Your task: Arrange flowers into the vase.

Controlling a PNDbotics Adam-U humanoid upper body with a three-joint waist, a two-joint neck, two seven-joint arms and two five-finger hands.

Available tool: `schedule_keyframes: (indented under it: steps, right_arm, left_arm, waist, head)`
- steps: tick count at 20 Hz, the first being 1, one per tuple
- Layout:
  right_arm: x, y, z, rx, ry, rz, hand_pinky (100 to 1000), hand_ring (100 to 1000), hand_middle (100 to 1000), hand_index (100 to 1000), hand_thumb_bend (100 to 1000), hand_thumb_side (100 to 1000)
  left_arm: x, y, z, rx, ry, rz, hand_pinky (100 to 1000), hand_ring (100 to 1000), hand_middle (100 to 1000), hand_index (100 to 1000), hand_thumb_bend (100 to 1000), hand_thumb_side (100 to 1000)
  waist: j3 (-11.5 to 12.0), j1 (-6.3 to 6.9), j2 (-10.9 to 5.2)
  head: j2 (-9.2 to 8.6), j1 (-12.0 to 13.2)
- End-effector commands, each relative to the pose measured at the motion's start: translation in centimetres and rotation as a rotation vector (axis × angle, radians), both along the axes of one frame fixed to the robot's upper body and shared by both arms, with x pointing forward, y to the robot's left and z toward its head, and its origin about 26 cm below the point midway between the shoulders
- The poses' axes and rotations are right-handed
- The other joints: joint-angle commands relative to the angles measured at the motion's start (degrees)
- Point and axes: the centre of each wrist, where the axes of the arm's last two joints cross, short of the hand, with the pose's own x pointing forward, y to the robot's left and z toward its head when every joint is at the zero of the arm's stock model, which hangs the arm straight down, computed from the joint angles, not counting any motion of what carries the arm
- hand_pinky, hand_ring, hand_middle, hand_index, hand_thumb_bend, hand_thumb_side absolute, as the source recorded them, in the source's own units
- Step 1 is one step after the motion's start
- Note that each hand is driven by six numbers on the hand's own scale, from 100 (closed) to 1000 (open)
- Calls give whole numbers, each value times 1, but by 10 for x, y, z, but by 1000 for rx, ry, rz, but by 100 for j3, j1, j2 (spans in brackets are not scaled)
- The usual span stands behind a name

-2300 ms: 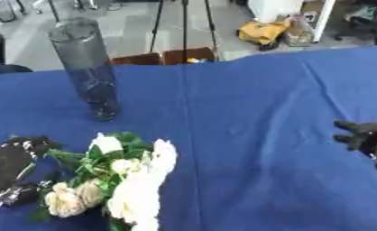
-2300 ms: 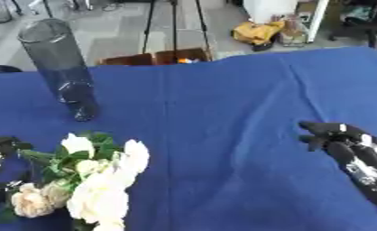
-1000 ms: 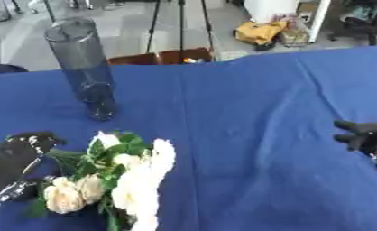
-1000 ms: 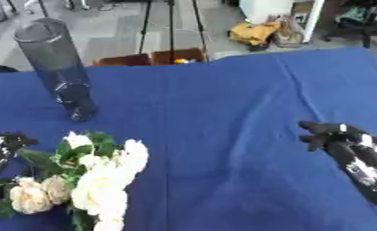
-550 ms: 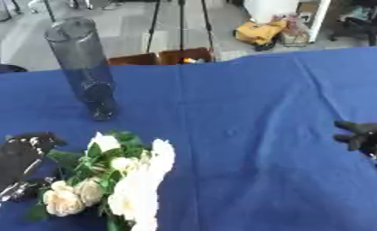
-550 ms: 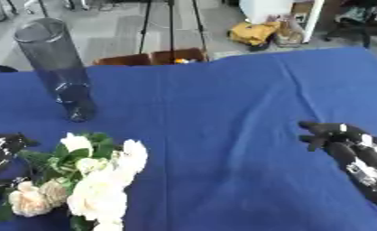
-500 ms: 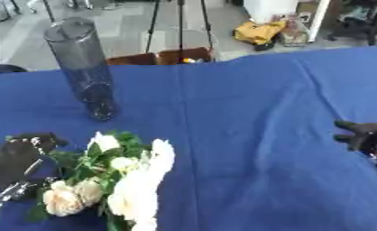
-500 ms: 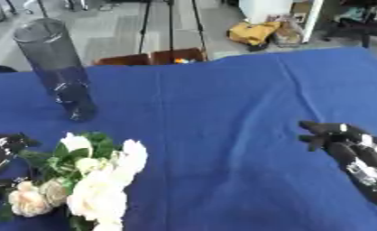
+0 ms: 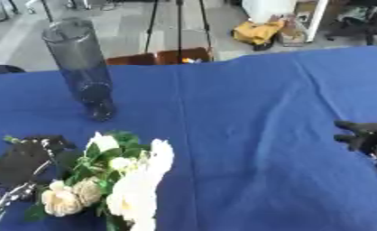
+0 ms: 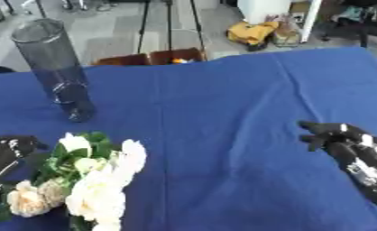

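Left hand (image 9: pixel 24 159), fingers curled round the green stems of a light, soft, crushable cream-and-white flower bunch (image 9: pixel 112 185) lying near the tall grey glass vase (image 9: pixel 81 67); right hand (image 10: pixel 346 146) rests relaxed.

Bouquet (image 9: pixel 112 180) slightly shifted by hand (image 9: pixel 27 159)

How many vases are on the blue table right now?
1: a tall, dark clear glass vase standing upright at the table's far left, beyond the white flower bouquet by the left hand.

Bouquet (image 9: pixel 117 189) (lower blooms) cut by bottom edge.
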Motion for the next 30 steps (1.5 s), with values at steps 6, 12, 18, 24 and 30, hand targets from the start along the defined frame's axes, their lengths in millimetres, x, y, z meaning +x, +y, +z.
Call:
schedule_keyframes:
  steps: [6,12,18,24,30]
  right_arm:
    - [1,-2,8,-6,-23,6,894,952,529,770,302,519]
    - [1,-2,8,-6,-23,6,894,951,529,770,302,518]
    - [1,-2,8,-6,-24,7,894,951,529,770,302,518]
    - [1,-2,9,-6,-25,9,894,951,529,770,305,518]
    - [2,-2,8,-5,-26,11,895,950,529,769,307,517]
  left_arm:
    - [4,3,10,50,16,3,736,708,657,802,391,100]
    - [9,-3,9,39,4,9,729,703,637,800,395,100]
    - [11,-5,8,39,0,8,729,703,637,800,395,100]
    - [15,-13,8,37,0,-1,724,695,586,791,397,100]
    - [22,-26,8,26,1,-33,703,662,528,750,382,100]
  waist:
    - [10,-80,8]
    - [-8,-80,9]
    - [-9,-81,9]
    - [-31,-89,6]
    - [-50,-100,5]
  head:
    - [-43,6]
    - [-41,12]
    - [-41,14]
    - [-40,22]
    - [-37,38]
